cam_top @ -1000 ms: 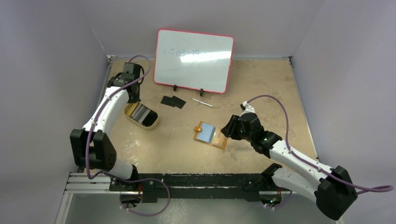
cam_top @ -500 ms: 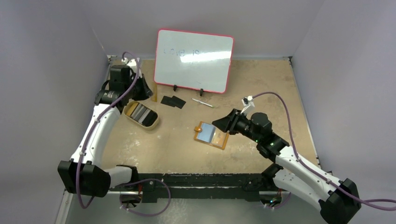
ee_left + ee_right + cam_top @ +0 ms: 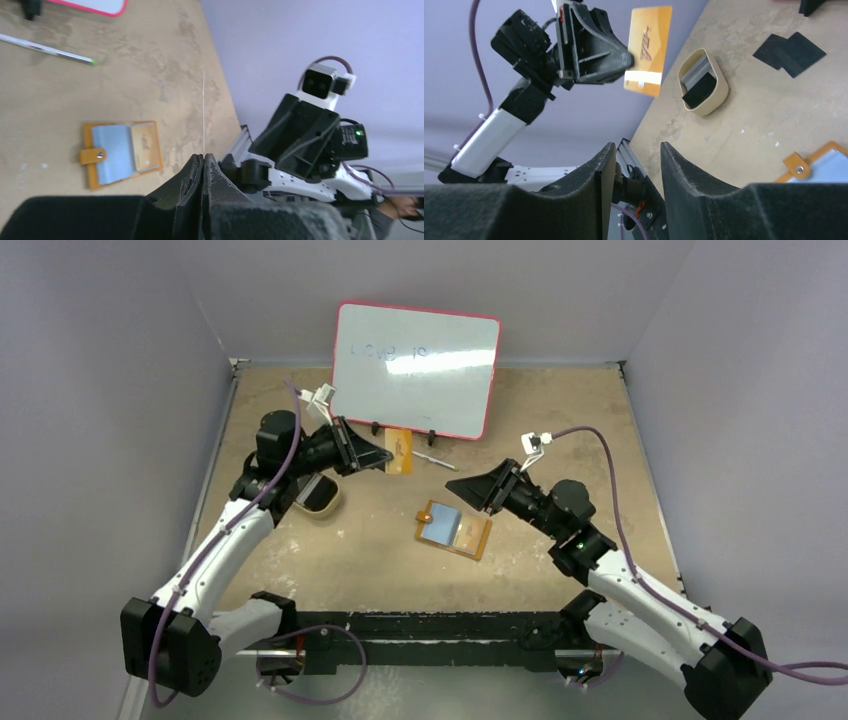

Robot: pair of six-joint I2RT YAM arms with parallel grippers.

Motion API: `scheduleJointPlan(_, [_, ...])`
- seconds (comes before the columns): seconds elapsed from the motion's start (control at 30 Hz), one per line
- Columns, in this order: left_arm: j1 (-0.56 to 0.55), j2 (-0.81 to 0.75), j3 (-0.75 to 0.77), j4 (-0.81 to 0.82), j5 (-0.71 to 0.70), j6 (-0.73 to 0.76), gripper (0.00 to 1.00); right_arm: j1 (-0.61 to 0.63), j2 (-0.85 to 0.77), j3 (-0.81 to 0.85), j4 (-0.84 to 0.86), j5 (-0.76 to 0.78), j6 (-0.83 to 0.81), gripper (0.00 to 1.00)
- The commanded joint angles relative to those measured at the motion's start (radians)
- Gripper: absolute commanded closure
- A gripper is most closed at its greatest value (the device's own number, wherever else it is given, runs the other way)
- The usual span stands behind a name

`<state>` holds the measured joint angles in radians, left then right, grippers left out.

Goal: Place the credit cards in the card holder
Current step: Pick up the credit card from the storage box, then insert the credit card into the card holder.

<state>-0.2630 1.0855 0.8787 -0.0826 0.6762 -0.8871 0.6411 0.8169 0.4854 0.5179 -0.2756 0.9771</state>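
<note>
My left gripper (image 3: 388,453) is shut on an orange-yellow credit card (image 3: 401,452), held upright in the air in front of the whiteboard. In the left wrist view that card (image 3: 203,115) shows as a thin edge-on line above the pressed fingertips (image 3: 199,162). The right wrist view shows its face (image 3: 648,50). The card holder (image 3: 453,528) lies open on the table with bluish sleeves, and one orange card (image 3: 142,145) is in it. My right gripper (image 3: 463,487) hovers open and empty just above and behind the holder, facing left. Two black credit cards (image 3: 791,50) lie flat on the table.
An oval tan tin dish (image 3: 322,497) with a dark card inside (image 3: 699,90) sits left of centre. A slim pen (image 3: 435,460) lies near the pink-framed whiteboard (image 3: 415,370) at the back. The enclosure's purple walls stand on three sides.
The left arm swung right from the back-left corner, carrying the orange card in front of the whiteboard. The right gripper rose off the card holder's right edge and turned left.
</note>
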Motion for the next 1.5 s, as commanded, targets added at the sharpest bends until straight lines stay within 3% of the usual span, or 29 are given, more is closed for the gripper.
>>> scheduleJointPlan(0.0, [-0.034, -0.032, -0.052, 0.211, 0.091, -0.157, 1.0, 0.002, 0.051, 0.078, 0.135, -0.047, 0.033, 0.6])
scheduleJointPlan(0.13, [-0.07, -0.065, -0.126, 0.334, 0.098, -0.238, 1.0, 0.002, 0.12, 0.087, 0.196, -0.073, 0.055, 0.6])
scheduleJointPlan(0.43, [-0.176, -0.047, -0.15, 0.334, 0.103, -0.213, 1.0, 0.002, 0.233, 0.117, 0.286, -0.135, 0.056, 0.61])
scheduleJointPlan(0.53, [-0.193, -0.027, -0.154, 0.321, 0.107, -0.198, 1.0, 0.003, 0.244, 0.111, 0.301, -0.134, 0.056, 0.66])
scheduleJointPlan(0.57, [-0.196, -0.022, -0.16, 0.33, 0.108, -0.203, 1.0, 0.003, 0.245, 0.108, 0.3, -0.132, 0.055, 0.69])
scheduleJointPlan(0.67, [-0.199, -0.012, -0.17, 0.338, 0.1, -0.209, 1.0, 0.002, 0.232, 0.091, 0.285, -0.122, 0.052, 0.95])
scheduleJointPlan(0.7, [-0.199, -0.006, -0.168, 0.318, 0.088, -0.198, 0.95, 0.002, 0.222, 0.082, 0.272, -0.116, 0.05, 1.0])
scheduleJointPlan(0.8, [-0.199, 0.01, -0.127, 0.145, 0.009, -0.086, 0.75, 0.002, 0.175, 0.05, 0.202, -0.075, 0.052, 1.0])
scheduleJointPlan(0.9, [-0.2, 0.021, -0.097, -0.02, -0.156, 0.057, 0.66, 0.001, 0.116, 0.032, 0.06, 0.004, 0.003, 1.0])
scheduleJointPlan(1.1, [-0.225, 0.089, -0.133, -0.051, -0.352, 0.122, 0.63, -0.031, 0.066, -0.011, -0.179, 0.142, -0.069, 1.0])
scheduleJointPlan(1.47, [-0.362, 0.349, -0.124, 0.074, -0.462, 0.134, 0.62, -0.114, 0.193, -0.171, -0.093, 0.138, -0.027, 1.0])
